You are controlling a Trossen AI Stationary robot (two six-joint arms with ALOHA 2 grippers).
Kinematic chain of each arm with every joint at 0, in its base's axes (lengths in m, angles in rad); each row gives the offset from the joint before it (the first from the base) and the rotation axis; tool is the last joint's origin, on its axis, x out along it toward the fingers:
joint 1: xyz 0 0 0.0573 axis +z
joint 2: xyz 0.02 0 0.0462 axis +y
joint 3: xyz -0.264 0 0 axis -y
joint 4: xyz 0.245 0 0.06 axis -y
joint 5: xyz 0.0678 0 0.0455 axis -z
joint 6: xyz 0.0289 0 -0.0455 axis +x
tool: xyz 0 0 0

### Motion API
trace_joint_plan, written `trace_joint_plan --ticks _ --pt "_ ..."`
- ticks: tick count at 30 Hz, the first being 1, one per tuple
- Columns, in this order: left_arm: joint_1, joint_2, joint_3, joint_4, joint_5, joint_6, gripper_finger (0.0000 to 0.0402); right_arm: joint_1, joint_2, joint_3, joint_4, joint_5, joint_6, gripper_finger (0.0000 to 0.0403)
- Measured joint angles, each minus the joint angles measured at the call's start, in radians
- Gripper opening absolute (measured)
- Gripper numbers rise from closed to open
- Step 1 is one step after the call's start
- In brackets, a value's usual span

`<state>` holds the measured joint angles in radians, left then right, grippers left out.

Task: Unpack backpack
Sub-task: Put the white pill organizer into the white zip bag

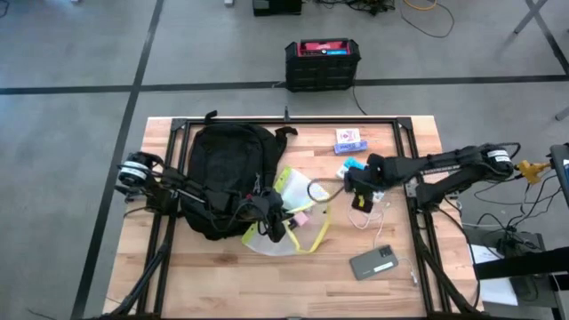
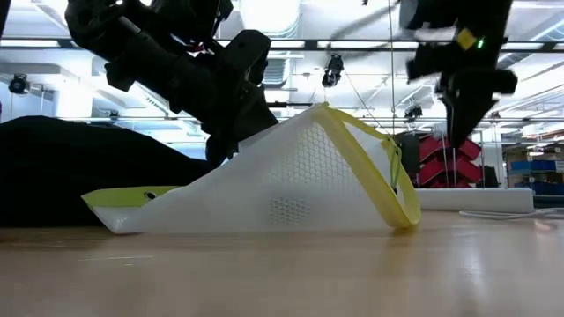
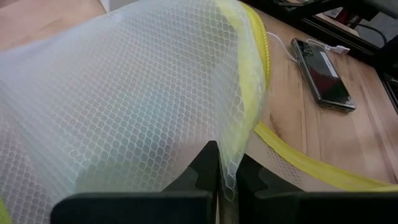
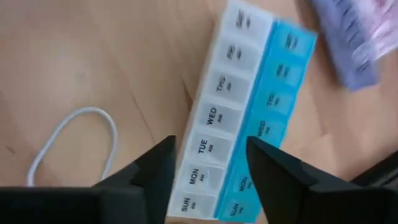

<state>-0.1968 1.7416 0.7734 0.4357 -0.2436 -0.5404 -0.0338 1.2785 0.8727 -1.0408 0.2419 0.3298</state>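
Note:
The black backpack [image 1: 222, 173] lies flat on the table's left half. Beside it on its right is a white mesh pouch [image 1: 298, 191] with yellow trim, one side raised like a tent [image 2: 291, 176]. My left gripper [image 3: 227, 183] reaches across the backpack and is shut on the pouch. My right gripper [image 4: 208, 168] hangs open above a blue and white pill organiser [image 4: 242, 112] that lies flat on the table; its fingers stand over the organiser's two long sides without touching it. My left gripper pinches the pouch's mesh wall right beside the yellow trim [image 3: 233, 152] between its two fingers. It comes slanting down from the table's left. The held part is raised, and the pouch's lower edge [image 2: 264, 224] rests on the table.
A grey phone [image 1: 373, 262] with a white cable [image 1: 369, 218] lies toward the near right. A pink and purple pack [image 1: 348, 138] lies at the far side. A black box with a red top [image 1: 322, 62] stands on the floor beyond the table.

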Motion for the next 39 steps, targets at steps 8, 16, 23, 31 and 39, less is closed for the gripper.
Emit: trace_joint_plan --ticks 8,16,23,31,39 --pt "-0.004 0.000 0.000 -0.048 0.000 0.000 0.0000 -0.084 0.006 -0.109 0.168 -0.032 -0.034 0.0206" --pt "-0.004 0.000 0.000 -0.054 0.000 0.008 0.0000 -0.035 0.113 -0.122 0.213 0.073 0.011 0.0210" --pt "-0.004 0.000 0.000 -0.059 0.000 0.008 0.0000 -0.012 0.217 -0.118 0.214 0.157 0.076 0.0207" --pt "-0.006 0.000 0.000 -0.063 0.000 0.008 0.0000 -0.012 0.217 -0.118 0.209 0.171 0.092 0.0054" --pt "-0.006 0.000 0.000 -0.063 0.000 0.008 0.0000 -0.006 0.146 -0.046 0.157 0.042 0.067 0.0002"
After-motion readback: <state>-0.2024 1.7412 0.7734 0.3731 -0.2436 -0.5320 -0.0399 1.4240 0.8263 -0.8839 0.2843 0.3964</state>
